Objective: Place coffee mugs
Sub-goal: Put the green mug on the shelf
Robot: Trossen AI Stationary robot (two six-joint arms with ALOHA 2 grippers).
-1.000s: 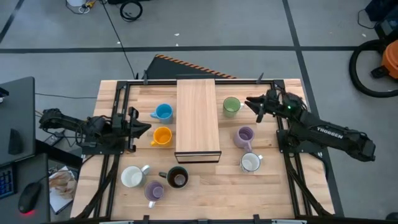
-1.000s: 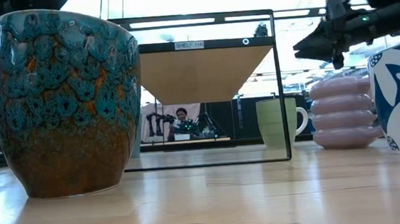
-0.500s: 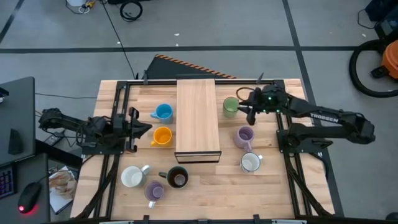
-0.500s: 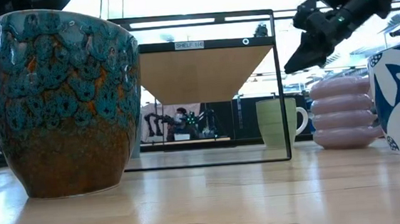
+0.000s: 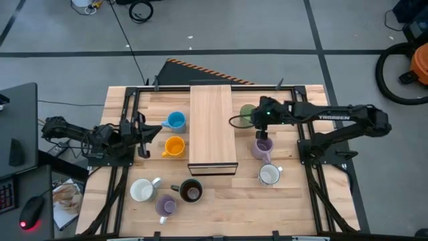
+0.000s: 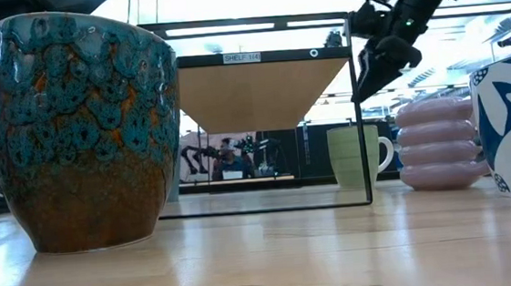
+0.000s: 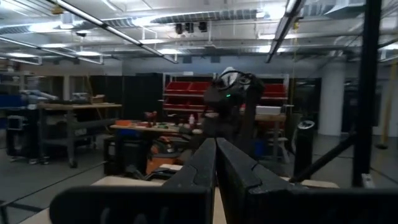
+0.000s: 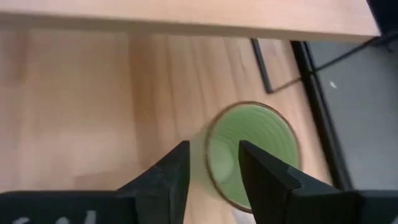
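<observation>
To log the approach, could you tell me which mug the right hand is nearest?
The green mug, beside the shelf: the right hand hovers over its rim, open.

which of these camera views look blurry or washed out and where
Right wrist view: the green mug is smeared and soft beneath the right gripper. Low view: the near teal-and-brown mug is large and sharp, but bright ceiling lights wash out the background. Left wrist view: dim, with the left gripper dark.

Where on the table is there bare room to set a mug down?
Bare wood: front right corner beyond the white mug; far left corner behind the blue mug. Crowded: front left cluster round the dark mug; right of the shelf, where the right tool hovers over the green mug.
</observation>
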